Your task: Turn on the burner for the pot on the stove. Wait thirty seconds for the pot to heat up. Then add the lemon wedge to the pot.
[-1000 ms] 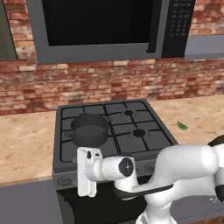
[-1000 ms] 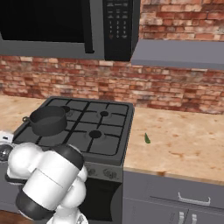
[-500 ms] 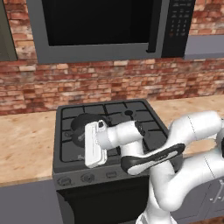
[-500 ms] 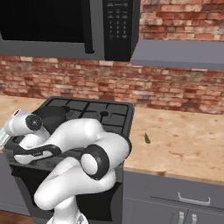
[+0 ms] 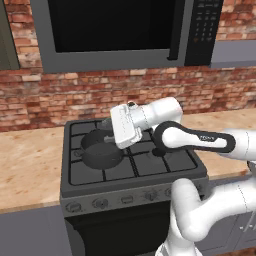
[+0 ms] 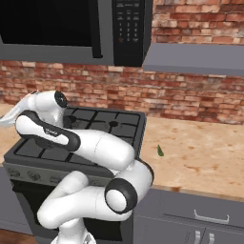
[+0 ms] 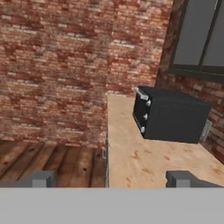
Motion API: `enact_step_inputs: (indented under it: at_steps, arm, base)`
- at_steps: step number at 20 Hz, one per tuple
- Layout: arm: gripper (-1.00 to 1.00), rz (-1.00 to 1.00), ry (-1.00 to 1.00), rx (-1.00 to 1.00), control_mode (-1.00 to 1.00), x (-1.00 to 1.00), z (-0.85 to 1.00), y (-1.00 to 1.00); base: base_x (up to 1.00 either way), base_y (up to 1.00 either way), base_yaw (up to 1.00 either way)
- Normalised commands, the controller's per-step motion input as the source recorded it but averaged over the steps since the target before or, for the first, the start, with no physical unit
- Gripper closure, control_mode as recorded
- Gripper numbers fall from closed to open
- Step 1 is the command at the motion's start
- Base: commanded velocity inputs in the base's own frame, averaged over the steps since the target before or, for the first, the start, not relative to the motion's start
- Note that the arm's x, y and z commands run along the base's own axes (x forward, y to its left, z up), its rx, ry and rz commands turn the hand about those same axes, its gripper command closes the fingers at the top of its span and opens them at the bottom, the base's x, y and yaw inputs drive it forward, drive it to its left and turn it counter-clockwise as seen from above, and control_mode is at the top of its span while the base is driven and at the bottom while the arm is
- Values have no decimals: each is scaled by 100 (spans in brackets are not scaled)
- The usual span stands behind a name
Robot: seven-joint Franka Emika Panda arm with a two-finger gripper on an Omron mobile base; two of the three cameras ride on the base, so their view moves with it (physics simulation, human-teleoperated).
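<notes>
Glossy white rounded arm segments, dark grey joint bands, and a boxy white gripper (image 5: 114, 131).

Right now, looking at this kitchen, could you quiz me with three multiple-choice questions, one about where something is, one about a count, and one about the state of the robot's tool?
1. Where does the squat dark grey metal pot stand?
A. on the left side of the dark grey gas stove
B. on the wooden counter
C. inside the microwave

2. How many burners does the stove have?
A. two
B. four
C. six

3. How is the robot's tool?
A. shut on the pot
B. shut on the lemon wedge
C. open and empty

Answers:
1 A: the left base view shows the pot on the stove's left grate.
2 B: four burner spots lie under the black grates.
3 C: in the hand view the fingertips stand far apart with nothing between them, while the tiny green lemon wedge lies on the counter.
</notes>
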Motion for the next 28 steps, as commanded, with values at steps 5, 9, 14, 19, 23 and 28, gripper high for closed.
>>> enact_step_inputs:
  at_steps: [5, 9, 14, 19, 23, 28]
  arm:
    - [-100, -3, 9, 6, -100, 14, 84, -45]
    - [-100, -21, 16, 0, -100, 50, 28, -89]
    - [-100, -34, 18, -5, -100, 59, -2, -100]
    - [-100, -35, 27, -10, -100, 54, -2, -100]
    - [-100, -33, 39, -15, -100, 44, -4, -100]
    - [-100, -29, 40, -19, -100, 17, -27, -100]
  base:
    - [0, 0, 0]
    - [0, 0, 0]
    - [0, 0, 0]
    - [0, 0, 0]
    - [0, 0, 0]
    - [0, 0, 0]
